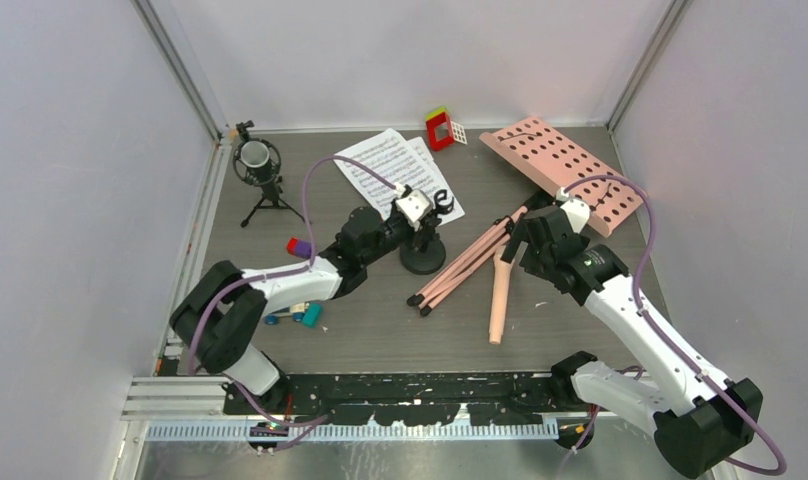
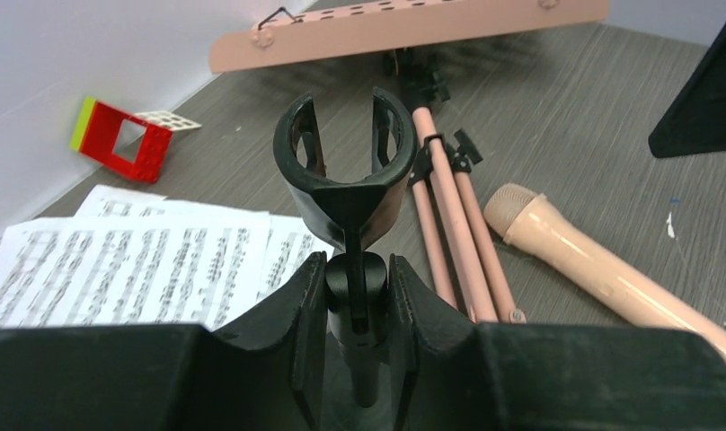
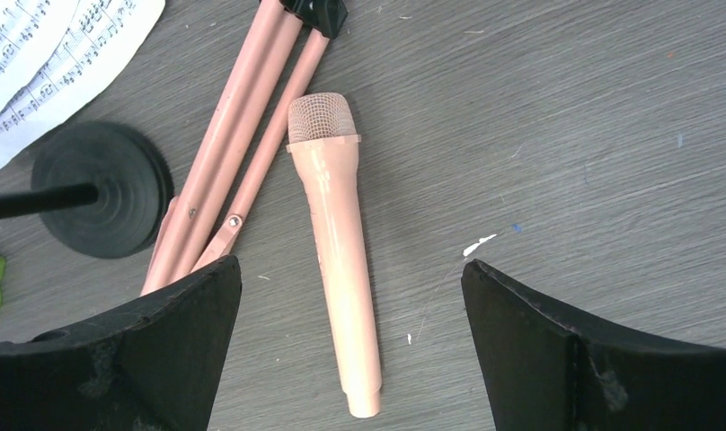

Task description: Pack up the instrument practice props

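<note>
Microphone stand (image 2: pixel 346 180) is getting pinched steady by left fingers (image 2: pixel 283 346), so spread right fingers (image 3: pixel 135 359) are hovering over the microphone (image 3: pixel 337 242) beside it.

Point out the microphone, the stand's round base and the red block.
microphone (image 3: pixel 341 260): right wrist view, mid handle
round base (image 3: pixel 119 214): right wrist view, disc top
red block (image 2: pixel 154 153): left wrist view, frame edge
</note>
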